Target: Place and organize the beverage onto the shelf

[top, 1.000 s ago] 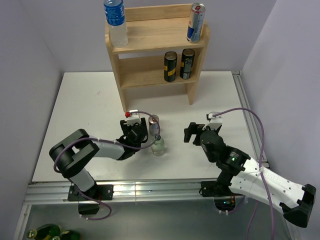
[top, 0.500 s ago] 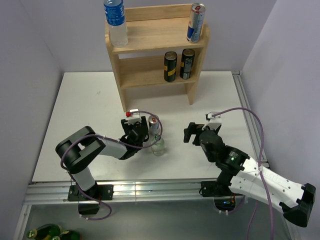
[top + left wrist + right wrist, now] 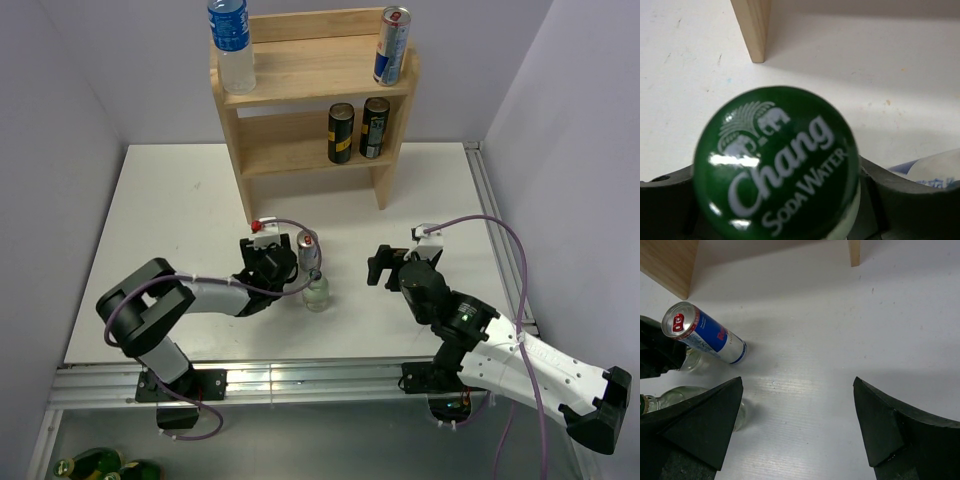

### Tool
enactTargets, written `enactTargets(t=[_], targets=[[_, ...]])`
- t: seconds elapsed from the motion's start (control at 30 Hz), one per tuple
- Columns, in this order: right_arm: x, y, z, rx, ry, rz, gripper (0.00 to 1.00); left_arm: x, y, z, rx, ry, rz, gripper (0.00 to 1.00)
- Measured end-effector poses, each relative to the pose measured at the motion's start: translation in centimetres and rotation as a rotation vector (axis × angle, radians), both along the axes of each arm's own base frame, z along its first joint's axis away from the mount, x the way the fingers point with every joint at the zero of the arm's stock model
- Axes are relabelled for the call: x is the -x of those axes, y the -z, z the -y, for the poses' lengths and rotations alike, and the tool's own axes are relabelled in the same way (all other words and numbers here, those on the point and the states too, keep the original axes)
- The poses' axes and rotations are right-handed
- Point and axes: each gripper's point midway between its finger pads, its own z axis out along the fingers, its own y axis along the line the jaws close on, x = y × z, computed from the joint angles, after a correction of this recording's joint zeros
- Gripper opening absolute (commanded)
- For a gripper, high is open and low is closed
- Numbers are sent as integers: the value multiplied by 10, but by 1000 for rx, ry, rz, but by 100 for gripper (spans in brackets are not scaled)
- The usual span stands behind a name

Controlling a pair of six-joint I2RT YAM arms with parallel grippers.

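Note:
The wooden shelf [image 3: 310, 65] stands at the back of the table. Its top holds a water bottle [image 3: 232, 45] and a Red Bull can [image 3: 392, 45]; its lower tier holds two black cans [image 3: 341, 132]. My left gripper [image 3: 272, 262] is shut on a glass soda water bottle with a green Chang cap [image 3: 777, 162], which stands on the table. The bottle's glass also shows in the right wrist view [image 3: 690, 360]. A Red Bull can [image 3: 308, 248] stands right beside it, and a second glass bottle [image 3: 317, 292] stands just in front. My right gripper [image 3: 385, 265] is open and empty.
The shelf's front legs [image 3: 854, 252] stand on the table behind the drinks. A metal rail [image 3: 495, 230] runs along the table's right edge. Green bottles [image 3: 95, 465] lie below the table's front left corner.
My left gripper shifted slightly right, then back, staying around the soda water bottle. The right arm has not moved.

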Motion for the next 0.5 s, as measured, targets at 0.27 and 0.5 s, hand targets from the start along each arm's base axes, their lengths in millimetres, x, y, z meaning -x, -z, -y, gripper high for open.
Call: enactTargets(t=[0.27, 0.5], targets=[[0, 0, 0, 0, 0, 0, 98, 7, -31, -2, -66, 54, -46, 0], [0, 1, 0, -2, 0, 1, 98, -21, -124, 24, -8, 101, 93, 0]])
